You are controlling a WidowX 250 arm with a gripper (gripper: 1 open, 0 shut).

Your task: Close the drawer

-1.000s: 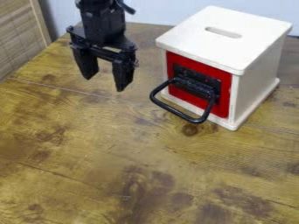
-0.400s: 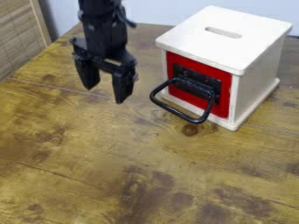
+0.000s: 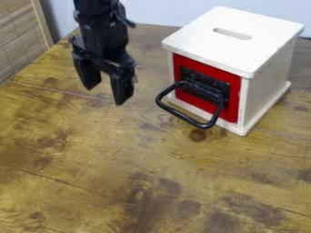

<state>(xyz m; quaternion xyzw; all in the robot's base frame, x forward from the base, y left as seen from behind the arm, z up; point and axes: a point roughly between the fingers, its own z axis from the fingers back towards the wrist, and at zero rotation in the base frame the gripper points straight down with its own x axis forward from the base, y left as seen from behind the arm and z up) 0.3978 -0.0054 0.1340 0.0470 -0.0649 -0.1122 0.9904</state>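
Wooden tabletop (image 3: 104,182), brown and worn-looking, fills most of the view; pale wall (image 3: 176,11) behind, slatted tan panel (image 3: 22,41) at the upper left. The drawer (image 3: 191,75) sits in the cream-white box (image 3: 243,38), near the table's far edge and toward its right side; red front faces the near side, black loop handle (image 3: 180,115) projecting outward and low over the wood. How far the drawer stands out of the box cannot be read with certainty; the red face looks close to the box opening. Step in hand, as judged: approach, with no contact on handle or front. The next move probably calls for bringing the arm round to the near side of the box, lining up with the red front, then pushing it straight back toward the far edge. Pose: the black arm (image 3: 100,18) comes in from the far edge, left of the box, reaching downward. The gripper (image 3: 105,84) hangs above the table's far left part, well apart from the handle, its two dark fingers pointing down toward the near edge. Pincer state: fingers spread, a gap showing between them, nothing pinched.
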